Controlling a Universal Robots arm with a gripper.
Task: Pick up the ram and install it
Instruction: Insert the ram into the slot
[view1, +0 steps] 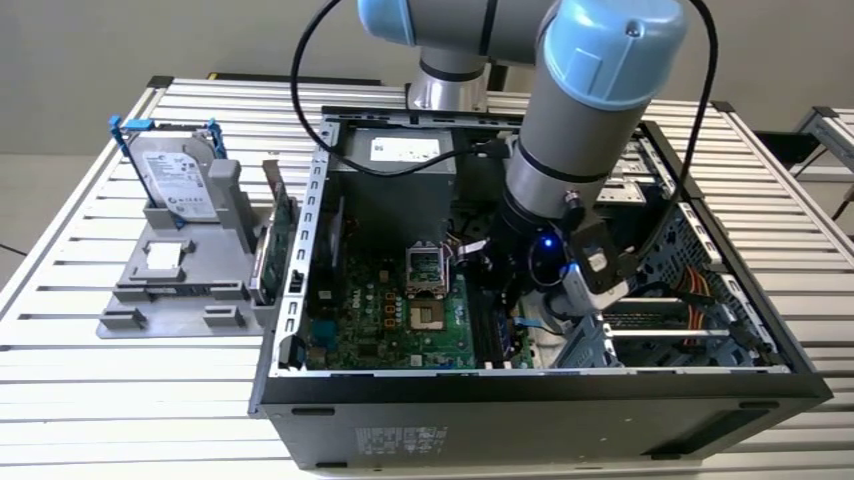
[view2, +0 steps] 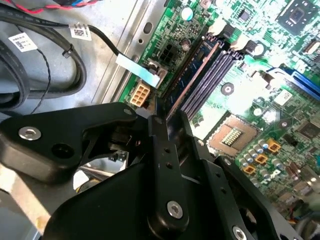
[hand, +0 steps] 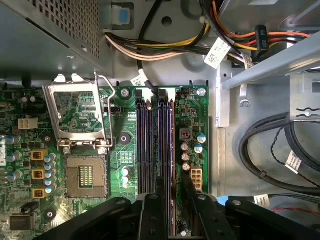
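Gripper (hand: 169, 207) low inside open computer case (view1: 561, 385), fingers (view2: 162, 145) open and empty over motherboard (hand: 192, 107) memory slots (hand: 145, 145).

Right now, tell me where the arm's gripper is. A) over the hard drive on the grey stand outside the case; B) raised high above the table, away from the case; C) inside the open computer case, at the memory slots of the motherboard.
C: the gripper is low over the memory slots of the motherboard, inside the computer case.
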